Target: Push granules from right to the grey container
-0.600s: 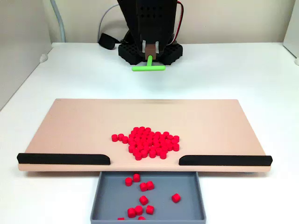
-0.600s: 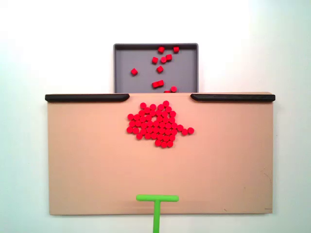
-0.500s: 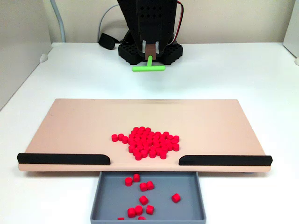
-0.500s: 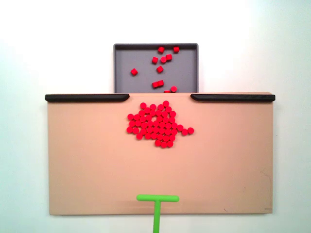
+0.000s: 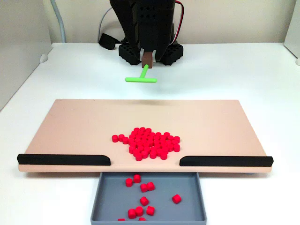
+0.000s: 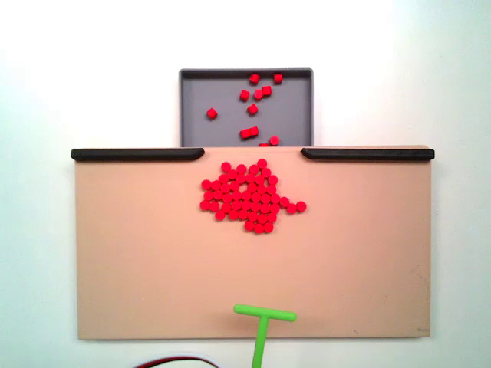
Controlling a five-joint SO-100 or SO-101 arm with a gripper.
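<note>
**Dozens of granules left to sweep**

Most of the granules (image 6: pixel 250 196) sit in one tight red cluster on the tan board (image 6: pixel 153 268), just short of the gap between the two black strips (image 6: pixel 138 154). A handful already lie in the grey container (image 5: pixel 187 211), which sits at the board's edge beyond that gap. Our end effector (image 5: pixel 147 57) is clenched on the brown block at the end of the stem of a green T-shaped pusher (image 6: pixel 265 313), whose crossbar hovers near the board's far edge, well apart from the cluster and slightly tilted.

To do this push well, we judge that we should square the crossbar to the strips, lower it until it just skims the board, and set it down behind the cluster. Because the cluster looks wider than the bar, one central stroke would likely shed pellets off both ends; we would herd the flanks inward first. A slow, steady drive through the gap should keep pellets from catching on the strip ends.
</note>
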